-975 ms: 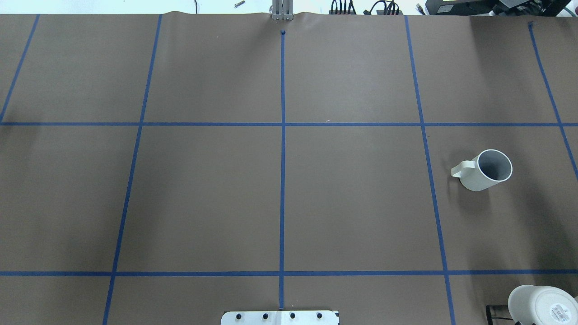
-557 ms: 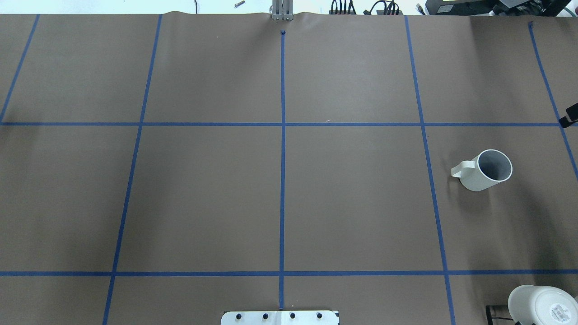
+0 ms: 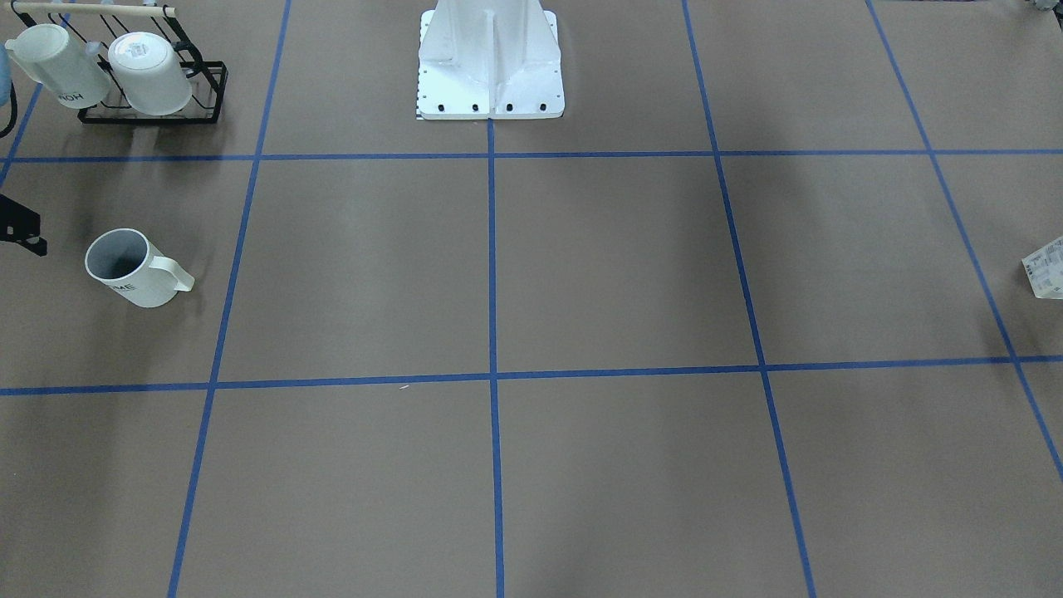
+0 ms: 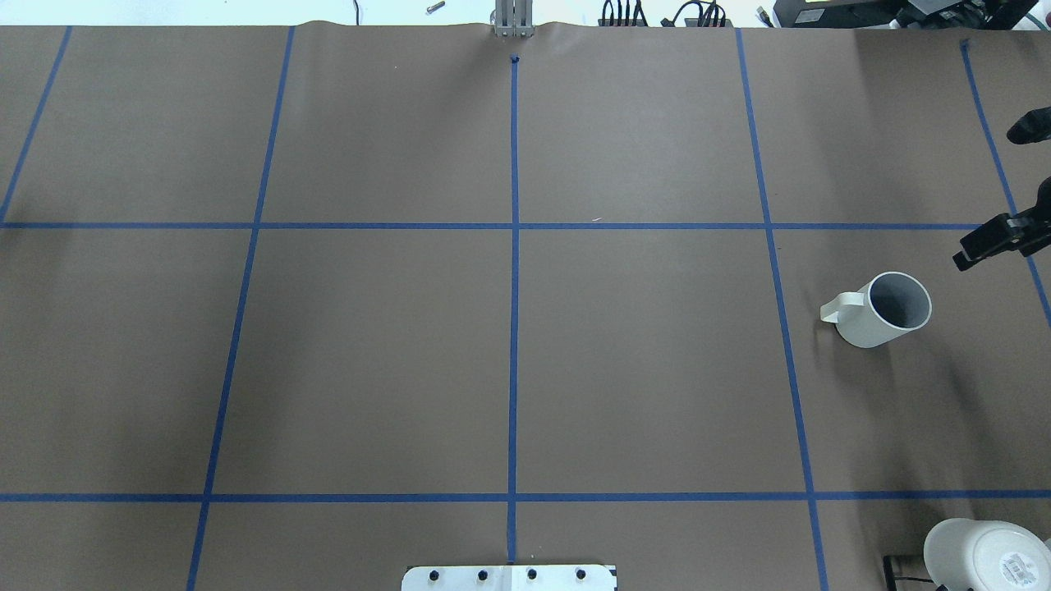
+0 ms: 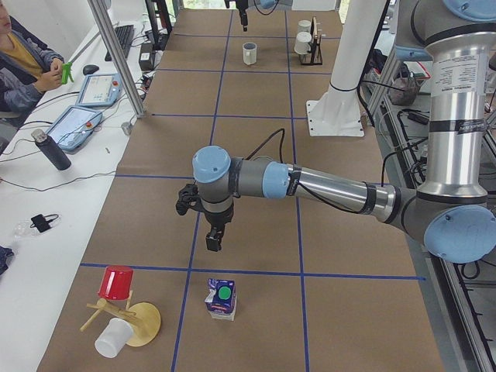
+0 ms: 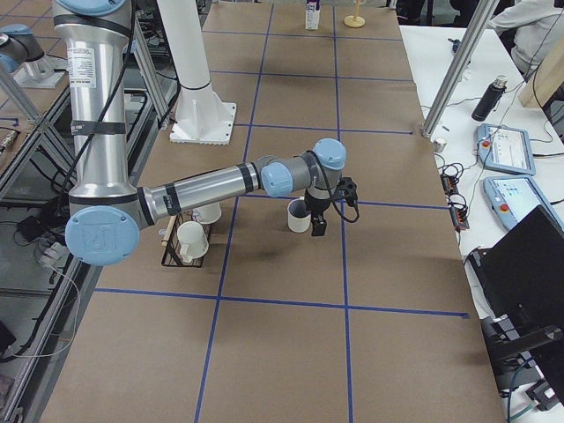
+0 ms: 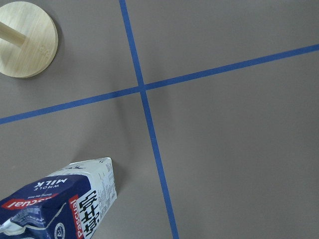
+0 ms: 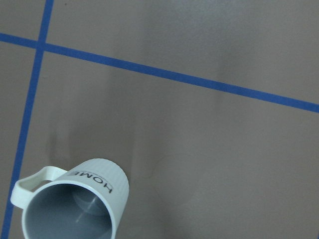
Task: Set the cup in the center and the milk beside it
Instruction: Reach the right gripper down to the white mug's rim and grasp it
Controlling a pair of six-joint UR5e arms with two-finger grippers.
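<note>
Brown paper over the bench, blue tape grid.

Near edge, middle: the robot's white base plate. Near right corner: black wire rack holding two white mugs, untouched.

Mid-depth, toward the right edge: the cup, upright, mouth up, handle turned toward the bench's middle. It is in the same spot as a second ago. The right hand is new. A second ago the overhead view held no arm, then a black sliver showed at the right edge. Now the hand reaches in from that edge and hangs near the cup on its far-right side, apart from it. The right wrist camera looks down on the rim and the "HOME" lettering. Only part of the hand shows, so fingers apart or together cannot be told.

Toward the left edge: the milk, upright, green cap up, well apart from the cup. The left hand hangs above the bench near it, on the side toward the middle, not touching. It is seen only side-on, so its opening cannot be told. Nearer the left edge: a wooden stand carrying a red beaker.

Far edge: white desk with tablets.

Judgement: the approach to the cup has begun. Neither thing looks gripped, and neither is at the centre. Both placements remain.
</note>
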